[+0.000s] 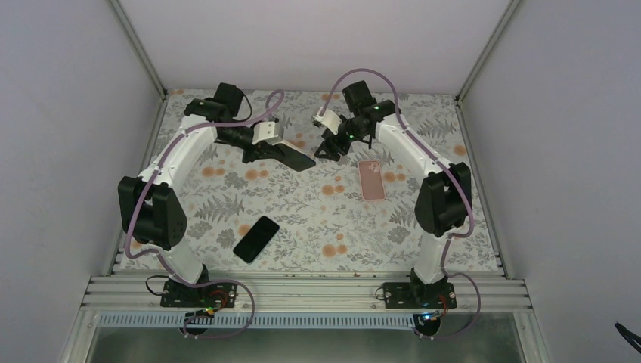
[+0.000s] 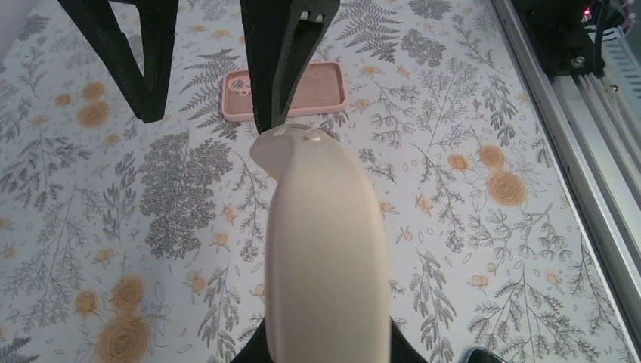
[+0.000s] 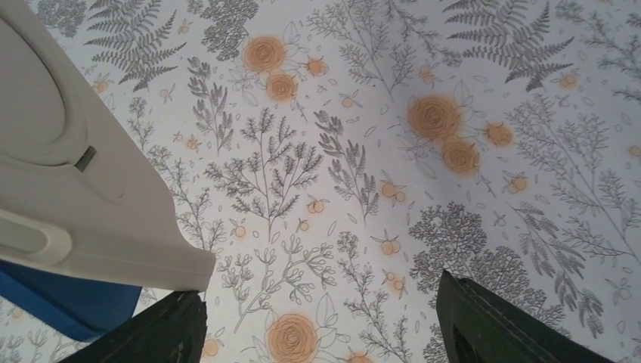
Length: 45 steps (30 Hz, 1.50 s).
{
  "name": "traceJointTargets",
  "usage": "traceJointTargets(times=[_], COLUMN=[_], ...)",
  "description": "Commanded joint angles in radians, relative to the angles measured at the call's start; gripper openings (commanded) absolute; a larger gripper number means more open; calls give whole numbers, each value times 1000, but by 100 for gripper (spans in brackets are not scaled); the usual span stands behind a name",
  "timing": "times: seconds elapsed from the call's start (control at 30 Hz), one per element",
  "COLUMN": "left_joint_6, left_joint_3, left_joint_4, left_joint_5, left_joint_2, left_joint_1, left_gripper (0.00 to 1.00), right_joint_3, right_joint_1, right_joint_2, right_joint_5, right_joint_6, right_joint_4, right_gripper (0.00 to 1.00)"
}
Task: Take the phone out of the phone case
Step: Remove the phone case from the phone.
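Observation:
The pink phone case (image 1: 371,179) lies flat at the right of the floral table, and no phone shows in it. It also shows in the left wrist view (image 2: 325,87), partly behind a black finger. The black phone (image 1: 256,238) lies apart at the front left; its corner shows in the left wrist view (image 2: 476,355). My left gripper (image 1: 293,159) hovers at mid back with its jaws closed on a pale thing. My right gripper (image 1: 330,149) (image 3: 321,286) is open and empty, just right of the left one and left of the case.
A pale rounded part (image 2: 325,242) fills the middle of the left wrist view and hides my own jaws. The pale thing in the left gripper crowds the right wrist view. A metal rail (image 1: 302,291) runs along the near edge, and grey walls enclose the table.

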Motion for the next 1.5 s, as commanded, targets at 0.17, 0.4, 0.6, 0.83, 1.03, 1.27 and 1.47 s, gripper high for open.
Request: traceJointTargets(times=[0.17,0.4,0.6,0.83,1.03,1.27,1.47], left_joint_6=[41,45,59,62,35,-84,-452], left_joint_3=[42,41,29,61,101,124,45], left_joint_4=[-235,-235,-235,-235,-230,-125,313], left_joint_5=[333,351,360,375,321,198,-73], left_joint_2=[6,-3,-8,-25,13,-61,-211], left_joint_1=[-88,-69,-61,0,31,85,77], left_gripper=[2,2,2,2,4,82,100], right_joint_3=[-43,43,185,263,180,149,-39], right_joint_1=[117,228,261,269,281,132,-47], right_joint_2=[-65,-8,69,176,126,48,-66], right_joint_5=[-104,-110,-197,-611,-733,-672,-387], right_joint_6=[78,133,181,-6,-6,65,379], right_joint_4=[307,306,296,17,42,63,375], right_gripper=[79,81,82,75,9,3,4])
